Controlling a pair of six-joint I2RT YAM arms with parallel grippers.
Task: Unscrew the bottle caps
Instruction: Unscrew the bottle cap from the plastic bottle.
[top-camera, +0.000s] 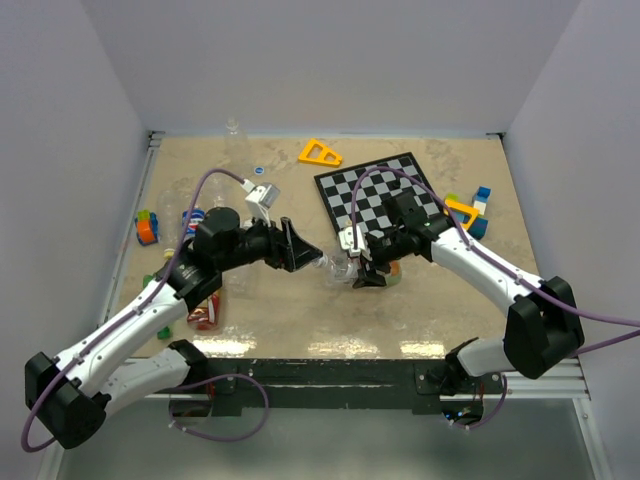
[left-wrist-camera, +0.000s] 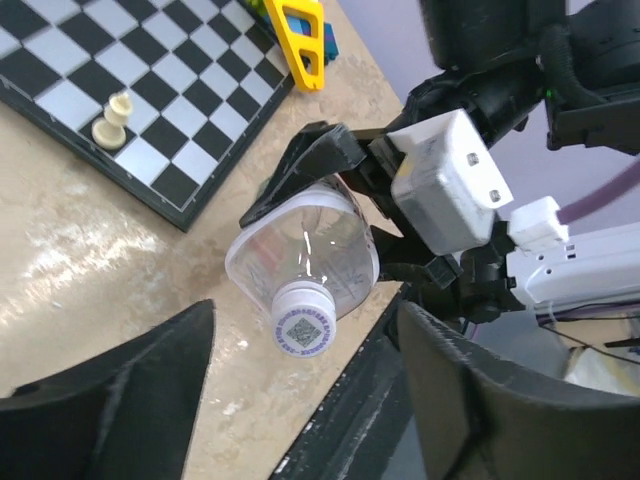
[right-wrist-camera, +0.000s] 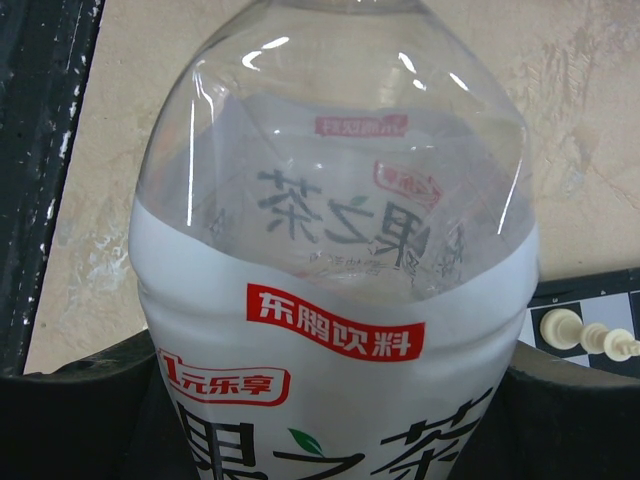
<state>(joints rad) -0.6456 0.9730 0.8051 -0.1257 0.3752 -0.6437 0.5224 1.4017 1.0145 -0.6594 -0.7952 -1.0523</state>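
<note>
Chessboard (top-camera: 380, 190) beside; right pincer (top-camera: 360, 263) clamps bottle (left-wrist-camera: 305, 235); left pincer (top-camera: 305, 248) wide, off cap (left-wrist-camera: 303, 327).

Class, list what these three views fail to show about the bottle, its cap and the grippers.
Left wrist view: whether the cap is loosened; its printed code is too small to read.
Right wrist view: the bottle fills the frame; the top edge cuts off its cap, and it hides most of the right gripper.
Top view: cap too small, lost between the left gripper and the right.
</note>
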